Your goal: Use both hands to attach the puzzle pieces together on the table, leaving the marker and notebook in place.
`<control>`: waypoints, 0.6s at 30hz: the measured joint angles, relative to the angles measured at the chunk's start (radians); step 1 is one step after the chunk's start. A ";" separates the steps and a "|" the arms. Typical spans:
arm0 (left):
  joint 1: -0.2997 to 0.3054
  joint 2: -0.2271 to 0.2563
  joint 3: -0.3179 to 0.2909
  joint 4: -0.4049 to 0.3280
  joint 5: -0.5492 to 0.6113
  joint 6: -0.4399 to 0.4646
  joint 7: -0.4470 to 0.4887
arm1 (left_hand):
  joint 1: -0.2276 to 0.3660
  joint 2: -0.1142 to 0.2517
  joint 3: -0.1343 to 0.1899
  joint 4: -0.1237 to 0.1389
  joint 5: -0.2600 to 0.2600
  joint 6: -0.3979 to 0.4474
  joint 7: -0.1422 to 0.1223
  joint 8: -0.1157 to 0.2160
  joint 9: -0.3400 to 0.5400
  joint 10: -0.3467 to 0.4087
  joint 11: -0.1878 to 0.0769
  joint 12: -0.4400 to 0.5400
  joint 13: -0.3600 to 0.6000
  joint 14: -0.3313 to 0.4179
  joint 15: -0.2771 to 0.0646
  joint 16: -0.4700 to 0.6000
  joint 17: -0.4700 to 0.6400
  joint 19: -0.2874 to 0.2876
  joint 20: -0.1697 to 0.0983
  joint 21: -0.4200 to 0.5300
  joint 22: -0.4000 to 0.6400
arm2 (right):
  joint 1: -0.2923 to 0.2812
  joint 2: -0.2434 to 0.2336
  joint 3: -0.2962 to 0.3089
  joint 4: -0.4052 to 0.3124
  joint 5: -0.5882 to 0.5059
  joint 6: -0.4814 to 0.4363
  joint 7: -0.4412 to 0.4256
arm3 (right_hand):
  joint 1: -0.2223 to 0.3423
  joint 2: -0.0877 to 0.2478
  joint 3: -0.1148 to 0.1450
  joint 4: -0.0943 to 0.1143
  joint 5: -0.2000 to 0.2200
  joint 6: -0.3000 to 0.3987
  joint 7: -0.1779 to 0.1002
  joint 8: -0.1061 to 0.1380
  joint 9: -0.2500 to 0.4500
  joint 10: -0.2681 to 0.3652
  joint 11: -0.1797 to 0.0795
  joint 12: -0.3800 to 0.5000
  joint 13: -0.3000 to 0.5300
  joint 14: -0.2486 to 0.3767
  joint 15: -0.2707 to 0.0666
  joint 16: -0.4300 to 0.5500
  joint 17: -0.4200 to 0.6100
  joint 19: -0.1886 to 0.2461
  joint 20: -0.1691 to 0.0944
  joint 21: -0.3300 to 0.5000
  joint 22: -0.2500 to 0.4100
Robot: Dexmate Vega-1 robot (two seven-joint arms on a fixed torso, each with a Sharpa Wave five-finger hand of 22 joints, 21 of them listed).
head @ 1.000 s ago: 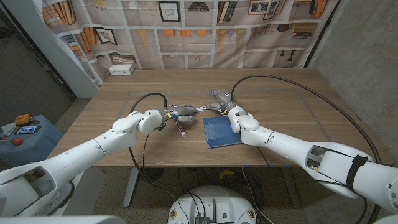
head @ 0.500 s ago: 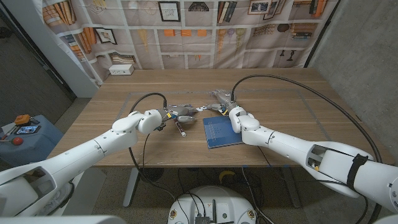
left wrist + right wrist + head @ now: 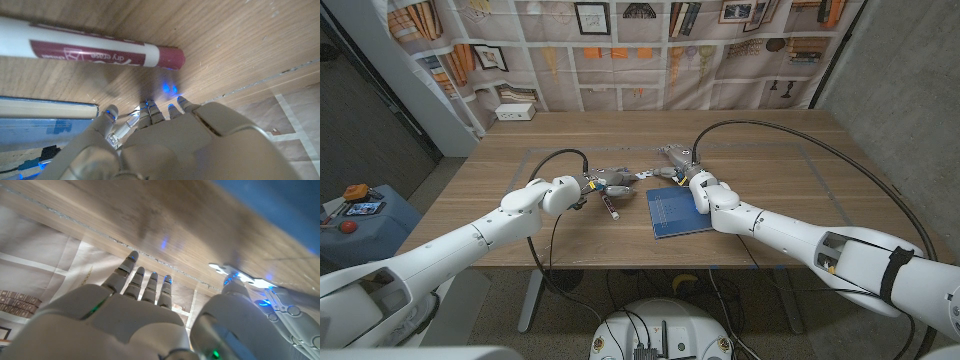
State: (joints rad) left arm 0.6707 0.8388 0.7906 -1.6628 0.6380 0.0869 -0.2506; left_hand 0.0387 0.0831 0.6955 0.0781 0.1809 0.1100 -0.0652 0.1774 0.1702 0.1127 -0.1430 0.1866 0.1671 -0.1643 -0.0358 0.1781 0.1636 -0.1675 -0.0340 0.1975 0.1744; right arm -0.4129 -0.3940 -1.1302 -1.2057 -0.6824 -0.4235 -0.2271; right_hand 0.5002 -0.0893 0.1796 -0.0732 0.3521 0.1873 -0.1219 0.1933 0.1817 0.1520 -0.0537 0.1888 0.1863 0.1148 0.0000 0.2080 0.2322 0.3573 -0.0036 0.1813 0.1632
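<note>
Marker [image 3: 90,47] label reads "dry erase" — white barrel, maroon band and cap; in the head view the marker [image 3: 611,206] lies near the table's middle, long axis running toward the front edge and slightly right. Blue notebook [image 3: 676,210] lies flat just right of it, near the front edge, short gap between them; no writing readable on the cover. Puzzle pieces [image 3: 642,176] — pale bits between the two hands, just beyond the marker and notebook; too small to tell whether they are joined or which way they point. Left hand [image 3: 603,183] is at the pieces from the left; the left wrist view shows its fingers [image 3: 111,111] extended at the wood beside the marker cap, grip not clear. Right hand [image 3: 677,166] meets it from the right, above the notebook's far edge; fingers [image 3: 131,260] extended together, hold cannot be told. Wooden table [image 3: 770,150] has wide bare room to the far side, left and right.
</note>
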 measured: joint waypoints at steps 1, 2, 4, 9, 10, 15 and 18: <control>0.000 0.000 0.000 0.000 0.000 0.000 0.000 | 0.000 0.000 0.000 0.000 0.000 0.001 0.001 0.000 0.000 0.002 -0.002 0.000 0.000 0.000 0.000 0.000 0.000 0.000 0.000 0.000 0.000 | 0.000 -0.001 0.000 0.000 0.000 0.001 0.000 | 0.000 0.000 0.000 0.000 0.001 0.000 0.000 0.000 0.000 0.000 0.000 0.000 0.000 0.000 0.000 0.000 0.000 0.000 0.000 0.000 0.000; 0.000 0.000 0.000 0.000 0.000 0.000 0.001 | 0.000 0.000 0.000 0.000 0.000 0.001 0.001 0.000 0.000 0.002 -0.002 0.000 0.000 0.000 0.000 0.000 0.000 0.000 0.000 0.000 0.000 | 0.000 -0.002 0.000 -0.001 0.000 0.001 0.000 | 0.000 0.000 0.000 0.000 0.006 0.000 0.000 0.000 0.000 0.000 0.000 0.000 0.000 0.000 0.000 0.000 0.000 0.000 0.000 0.000 0.000; -0.002 -0.001 0.001 0.003 0.000 0.000 0.001 | 0.000 0.000 0.000 0.000 0.000 0.001 0.001 0.000 0.000 0.002 -0.002 0.000 0.000 0.000 0.000 0.000 0.000 0.000 0.000 0.000 0.000 | 0.000 -0.003 0.000 -0.001 -0.002 0.005 0.000 | 0.000 0.000 0.000 0.000 0.008 0.000 0.000 0.000 0.000 0.000 0.000 0.000 0.000 0.000 0.000 0.000 0.000 0.000 0.000 0.000 0.000; -0.005 -0.003 0.003 0.006 0.000 0.000 0.001 | 0.000 0.000 0.000 0.000 0.000 0.001 0.001 -0.001 0.000 0.002 -0.002 0.000 0.001 0.000 0.000 0.000 0.000 0.000 0.000 0.000 0.000 | 0.000 -0.005 0.001 -0.003 -0.004 0.013 0.001 | 0.000 0.000 -0.003 0.003 0.008 0.000 0.000 0.000 0.000 0.000 0.000 0.000 0.002 0.000 0.000 0.000 0.000 0.004 -0.004 0.000 0.000; -0.005 -0.003 0.003 0.006 0.000 0.000 0.001 | 0.000 0.000 0.000 0.000 0.000 0.001 0.001 -0.001 0.000 0.002 -0.002 0.000 0.004 0.000 0.000 0.000 0.000 0.000 0.000 0.000 0.000 | 0.000 -0.005 0.001 -0.003 -0.005 0.015 0.001 | 0.000 0.000 -0.003 0.003 0.008 0.000 0.000 0.000 0.000 0.000 0.000 0.000 0.002 0.000 0.000 0.000 0.000 0.004 -0.004 0.000 0.000; -0.005 -0.004 0.003 0.006 0.000 0.001 0.002 | 0.000 0.000 0.000 0.000 0.000 0.001 0.001 -0.001 0.000 0.002 -0.002 0.000 0.006 0.000 0.000 0.000 0.000 0.000 0.000 0.000 0.000 | 0.000 -0.007 0.003 -0.005 -0.008 0.020 0.002 | -0.013 -0.013 -0.004 0.004 0.008 0.000 0.000 0.000 0.000 0.000 0.000 0.000 0.002 0.000 0.000 0.000 0.000 0.004 -0.004 0.000 0.000; -0.005 -0.004 0.004 0.006 0.000 0.002 0.002 | 0.000 0.000 0.002 -0.002 0.001 0.001 0.001 -0.001 0.000 0.002 -0.002 0.000 0.006 0.000 0.000 0.000 0.000 0.000 0.000 0.000 0.000 | -0.002 -0.010 0.003 -0.007 -0.010 0.022 0.002 | -0.013 -0.013 -0.008 0.000 0.008 0.000 0.000 0.000 0.000 0.000 0.000 0.000 0.002 0.000 0.000 0.000 0.000 0.004 -0.004 0.000 0.000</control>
State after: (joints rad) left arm 0.6655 0.8347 0.7944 -1.6563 0.6383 0.0893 -0.2487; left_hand 0.0387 0.0831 0.6975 0.0761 0.1814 0.1109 -0.0643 0.1768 0.1698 0.1143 -0.1445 0.1867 0.1728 -0.1643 -0.0358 0.1781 0.1636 -0.1675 -0.0340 0.1975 0.1744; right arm -0.4149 -0.4038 -1.1269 -1.2130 -0.6924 -0.4011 -0.2249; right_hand 0.4869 -0.1025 0.1711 -0.0732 0.3598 0.1873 -0.1218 0.1933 0.1818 0.1519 -0.0537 0.1888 0.1887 0.1148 0.0000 0.2080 0.2324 0.3608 -0.0072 0.1813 0.1633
